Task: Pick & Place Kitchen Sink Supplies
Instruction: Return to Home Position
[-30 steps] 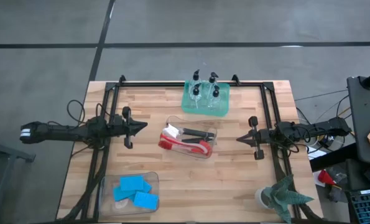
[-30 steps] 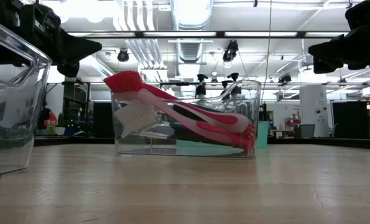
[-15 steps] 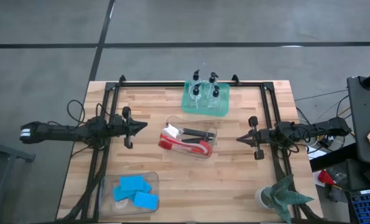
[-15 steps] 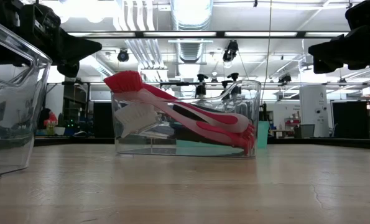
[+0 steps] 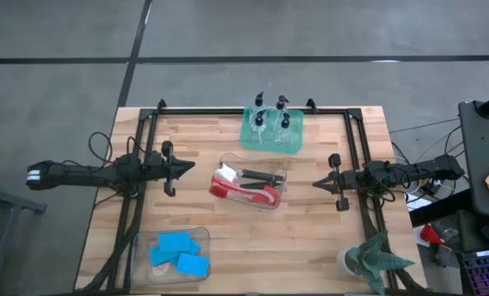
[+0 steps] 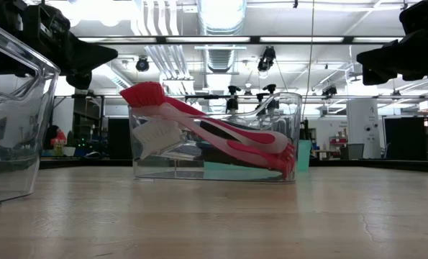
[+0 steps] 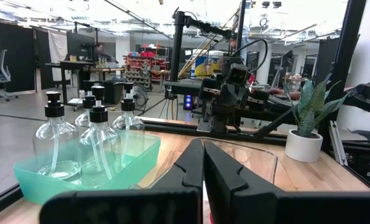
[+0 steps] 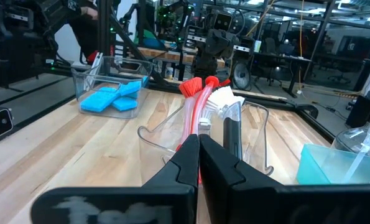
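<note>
Red and black long-handled dish brushes [image 5: 248, 186] lie in a clear bin at the table's middle, heads toward the left; one red head [image 6: 145, 93] leans on the bin's rim. Several clear pump bottles [image 5: 273, 122] stand in a green tray by the far edge. Blue sponges [image 5: 178, 252] lie in a clear bin near the left front corner. My left gripper [image 5: 191, 168] hovers shut to the left of the brush bin, and my right gripper [image 5: 316, 184] hovers shut to its right. Both point at the bin, above the table.
A potted green plant [image 5: 375, 258] stands at the near right corner. Black frame rails [image 5: 355, 148] run along the table's left, right and far sides. Bare wood lies in front of the brush bin [image 5: 277, 238]. The sponge bin's wall [image 6: 12, 122] stands close at the low view's left.
</note>
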